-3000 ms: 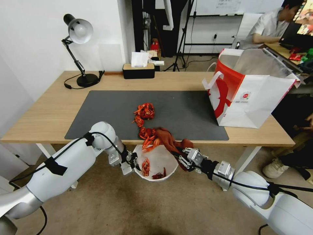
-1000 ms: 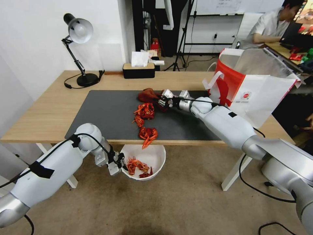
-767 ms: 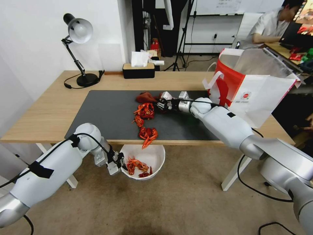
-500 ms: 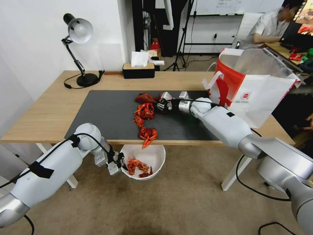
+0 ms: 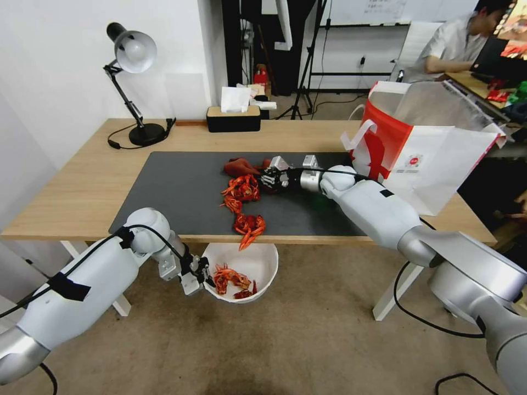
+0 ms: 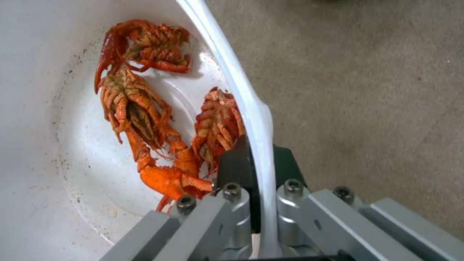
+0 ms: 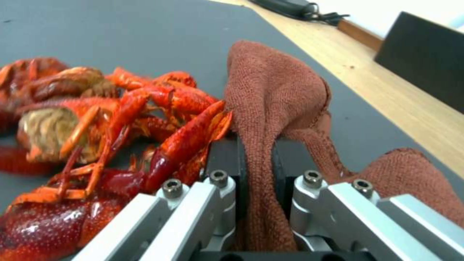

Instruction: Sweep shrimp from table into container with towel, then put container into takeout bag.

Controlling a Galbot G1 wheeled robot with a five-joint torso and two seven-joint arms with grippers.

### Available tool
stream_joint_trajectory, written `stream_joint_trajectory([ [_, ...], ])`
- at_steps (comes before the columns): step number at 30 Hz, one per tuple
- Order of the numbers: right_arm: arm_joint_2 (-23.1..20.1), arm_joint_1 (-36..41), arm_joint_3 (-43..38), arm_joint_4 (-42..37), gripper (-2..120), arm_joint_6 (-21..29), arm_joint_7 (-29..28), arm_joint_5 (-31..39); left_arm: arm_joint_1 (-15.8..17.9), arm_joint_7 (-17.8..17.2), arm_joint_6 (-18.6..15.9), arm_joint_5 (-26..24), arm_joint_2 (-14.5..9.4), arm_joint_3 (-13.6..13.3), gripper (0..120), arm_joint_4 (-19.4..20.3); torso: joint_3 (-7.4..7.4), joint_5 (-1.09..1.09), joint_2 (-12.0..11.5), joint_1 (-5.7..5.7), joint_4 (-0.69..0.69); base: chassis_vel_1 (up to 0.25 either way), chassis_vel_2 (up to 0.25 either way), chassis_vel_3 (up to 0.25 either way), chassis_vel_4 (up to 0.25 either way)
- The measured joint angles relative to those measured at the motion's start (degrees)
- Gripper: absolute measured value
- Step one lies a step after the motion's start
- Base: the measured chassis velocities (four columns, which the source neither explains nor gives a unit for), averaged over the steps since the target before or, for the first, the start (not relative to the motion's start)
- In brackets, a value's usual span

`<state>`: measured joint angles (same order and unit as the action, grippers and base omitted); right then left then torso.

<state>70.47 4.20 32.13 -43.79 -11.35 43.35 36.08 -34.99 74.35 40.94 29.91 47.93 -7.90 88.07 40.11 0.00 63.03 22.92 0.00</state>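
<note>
Red shrimp (image 5: 241, 188) lie in a line on the grey mat of the table (image 5: 82, 186), down to a clump (image 5: 248, 225) at the front edge. My right gripper (image 5: 270, 179) is shut on the rust-red towel (image 5: 240, 166), which rests on the mat behind the far clump and touches it. In the right wrist view the towel (image 7: 275, 94) is pinched between the fingers, right beside the shrimp (image 7: 111, 108). My left gripper (image 5: 204, 276) is shut on the rim of the white container (image 5: 258, 263), held below the table edge. Several shrimp (image 6: 145, 108) lie inside the container (image 6: 244, 101). The takeout bag (image 5: 428, 159) stands open at the right.
A desk lamp (image 5: 132, 82) stands at the back left with its cord on the table. A black tissue box (image 5: 233, 118) sits at the back edge. Carpet floor lies under the container. A person sits at another desk in the back right.
Three seconds ago the towel was at the front edge above the container. My right arm has since carried it behind the far clump. The container moved slightly left.
</note>
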Motion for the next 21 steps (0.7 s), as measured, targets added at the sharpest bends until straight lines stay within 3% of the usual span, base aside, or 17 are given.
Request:
stream_joint_trajectory([
  [21, -5.8, 4.0, 1.1, -10.6, 8, 0.1, 1.0, 1.2, 0.9, 0.0, 0.0, -0.2, -0.1, -0.6, 0, -0.4, 0.0, 0.0, 0.0, 0.0, 0.0, 0.0, 0.0, 0.0, 0.0],
])
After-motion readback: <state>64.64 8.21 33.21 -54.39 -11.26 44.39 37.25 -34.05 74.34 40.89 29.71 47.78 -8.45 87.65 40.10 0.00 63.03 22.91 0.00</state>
